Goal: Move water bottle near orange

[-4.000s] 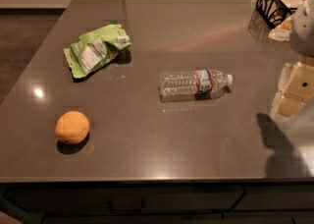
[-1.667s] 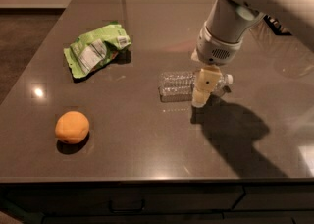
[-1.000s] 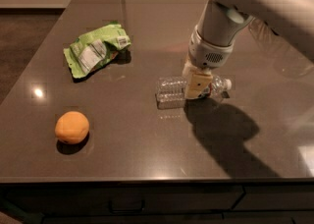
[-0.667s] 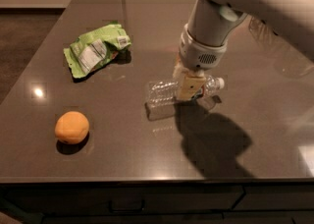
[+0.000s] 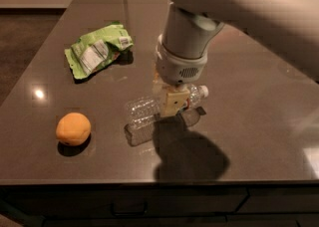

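Observation:
The water bottle [image 5: 142, 111] is clear with a white cap and lies on its side, cap to the right, at the middle of the dark table [image 5: 259, 121]. It looks raised slightly, with its shadow and reflection under it. My gripper [image 5: 172, 102] comes down from above and is shut on the bottle's labelled middle, hiding most of the label. The orange [image 5: 73, 128] sits on the table to the front left, well apart from the bottle.
A crumpled green snack bag [image 5: 97, 49] lies at the back left of the table. The table's front edge [image 5: 159, 181] runs just below the orange and the arm's shadow. My arm covers the upper right of the view.
My gripper came in from the right, closed on the bottle's middle, and has carried it leftward toward the orange. The orange and the bag have not moved.

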Controlling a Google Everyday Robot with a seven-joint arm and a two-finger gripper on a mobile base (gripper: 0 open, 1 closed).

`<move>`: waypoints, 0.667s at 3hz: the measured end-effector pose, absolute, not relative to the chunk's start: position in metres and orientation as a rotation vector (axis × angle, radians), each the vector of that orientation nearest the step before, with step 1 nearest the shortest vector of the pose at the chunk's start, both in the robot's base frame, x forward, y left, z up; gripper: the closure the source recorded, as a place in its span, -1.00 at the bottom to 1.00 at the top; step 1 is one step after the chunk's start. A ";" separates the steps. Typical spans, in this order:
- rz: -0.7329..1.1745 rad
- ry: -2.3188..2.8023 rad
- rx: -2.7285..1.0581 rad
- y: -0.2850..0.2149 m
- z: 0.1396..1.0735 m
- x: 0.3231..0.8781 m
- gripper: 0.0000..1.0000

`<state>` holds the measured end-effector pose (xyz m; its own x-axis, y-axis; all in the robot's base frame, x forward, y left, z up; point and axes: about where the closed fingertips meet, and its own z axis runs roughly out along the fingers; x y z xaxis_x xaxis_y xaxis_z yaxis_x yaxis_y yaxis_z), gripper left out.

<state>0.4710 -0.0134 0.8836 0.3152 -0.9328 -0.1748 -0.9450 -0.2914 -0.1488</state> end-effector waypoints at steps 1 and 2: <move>0.095 1.680 -2.404 0.003 0.878 0.458 1.00; 0.111 1.665 -2.428 0.020 0.877 0.449 1.00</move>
<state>0.4494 0.0197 0.8767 0.3648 -0.9152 -0.1713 -0.9299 -0.3486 -0.1176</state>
